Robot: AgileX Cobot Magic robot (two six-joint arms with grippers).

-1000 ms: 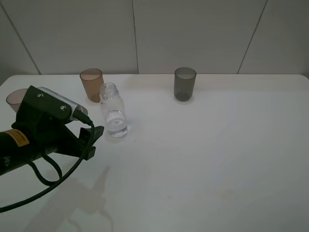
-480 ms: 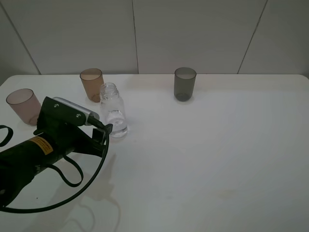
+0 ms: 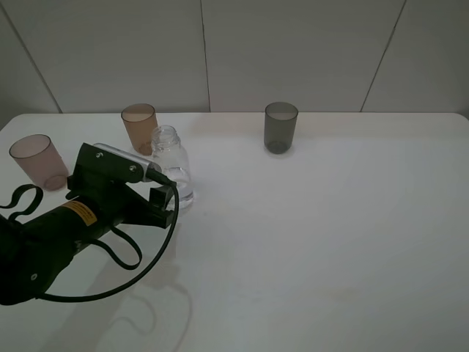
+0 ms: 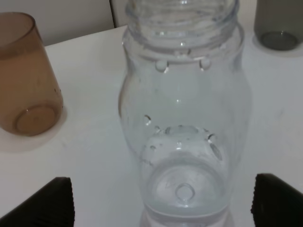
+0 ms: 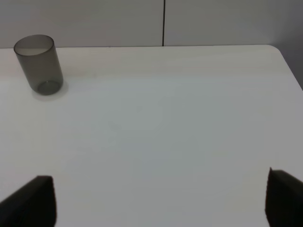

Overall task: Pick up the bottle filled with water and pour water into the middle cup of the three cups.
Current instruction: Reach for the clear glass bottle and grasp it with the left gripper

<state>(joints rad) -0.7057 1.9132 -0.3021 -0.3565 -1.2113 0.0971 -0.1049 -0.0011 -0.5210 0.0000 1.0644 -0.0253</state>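
The clear bottle (image 3: 171, 163) stands upright and capless, with a little water in its bottom, on the white table (image 3: 315, 242). My left gripper (image 3: 164, 198) is open at its base. In the left wrist view the bottle (image 4: 184, 123) fills the gap between the two black fingertips (image 4: 51, 204), which stay apart from it. The amber middle cup (image 3: 139, 127) stands just behind the bottle to the left, also seen as the amber cup (image 4: 26, 80). My right gripper (image 5: 158, 201) is open over bare table and shows only in its wrist view.
A pinkish cup (image 3: 38, 161) stands at the far left beside the left arm. A dark grey cup (image 3: 281, 127) stands at the back centre, also seen as the grey cup (image 5: 39, 64). A black cable (image 3: 124, 264) loops under the left arm.
The left gripper has moved forward and to the right, still open, until its fingers flank the bottle's base. The bottle and the cups have not moved.
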